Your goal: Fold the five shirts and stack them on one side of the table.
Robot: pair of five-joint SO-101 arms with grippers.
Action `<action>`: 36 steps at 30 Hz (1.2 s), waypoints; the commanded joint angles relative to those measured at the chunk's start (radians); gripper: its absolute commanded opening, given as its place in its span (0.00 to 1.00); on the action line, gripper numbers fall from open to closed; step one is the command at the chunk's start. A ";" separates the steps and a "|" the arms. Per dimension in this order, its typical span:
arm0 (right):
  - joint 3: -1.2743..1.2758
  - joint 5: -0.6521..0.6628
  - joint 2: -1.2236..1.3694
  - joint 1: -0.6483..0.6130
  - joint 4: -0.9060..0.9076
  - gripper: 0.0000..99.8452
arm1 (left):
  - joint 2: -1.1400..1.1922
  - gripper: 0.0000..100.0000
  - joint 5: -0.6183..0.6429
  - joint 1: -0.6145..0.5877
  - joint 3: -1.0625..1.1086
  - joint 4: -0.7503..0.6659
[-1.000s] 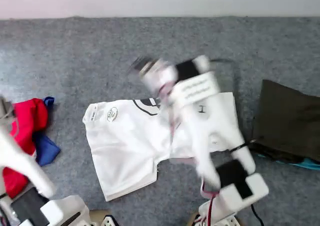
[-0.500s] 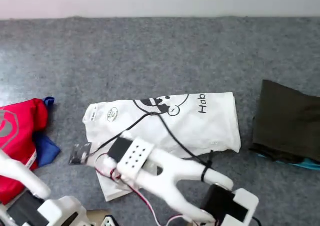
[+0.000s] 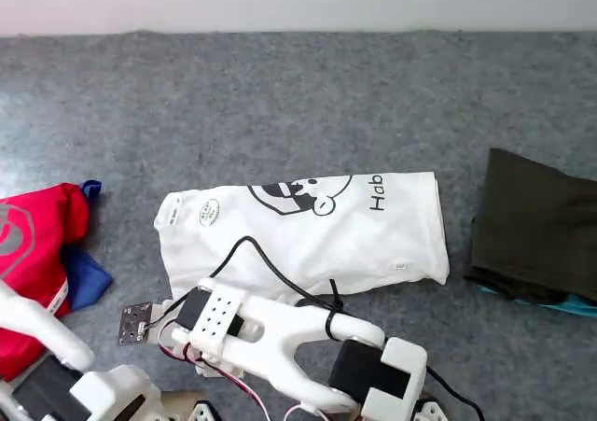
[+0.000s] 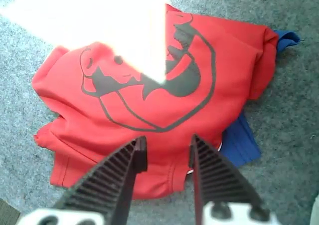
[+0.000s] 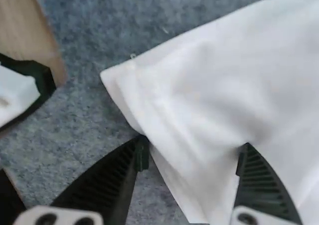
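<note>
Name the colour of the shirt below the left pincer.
Red with a black print; the shirt shows best in the left wrist view.

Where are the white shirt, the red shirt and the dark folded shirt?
white shirt [image 3: 364,239], high view, plain cloth below its print
red shirt [image 4: 149,110], left wrist view, red cloth inside the print
dark folded shirt [image 3: 536,225], high view, its top face
</note>
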 commanded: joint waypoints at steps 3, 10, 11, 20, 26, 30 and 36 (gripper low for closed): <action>-0.043 -0.002 0.044 -0.002 -0.013 0.23 | -0.038 0.15 -0.011 -0.008 -0.002 -0.005; -0.181 0.000 0.162 -0.001 0.088 0.03 | -0.038 0.15 -0.011 -0.008 -0.002 -0.005; -0.209 0.000 0.182 -0.001 0.105 0.02 | -0.038 0.15 -0.011 -0.008 -0.002 -0.005; -0.393 0.040 0.134 0.130 0.237 0.01 | -0.038 0.15 -0.012 -0.008 -0.002 0.008; -0.563 0.043 0.056 0.271 0.303 0.01 | -0.038 0.15 -0.012 -0.003 -0.002 0.003; -0.635 0.091 0.059 0.318 0.289 0.01 | -0.038 0.15 -0.012 -0.002 -0.002 0.003; -0.637 0.123 0.107 0.383 0.171 0.17 | -0.038 0.15 -0.012 -0.002 -0.002 0.003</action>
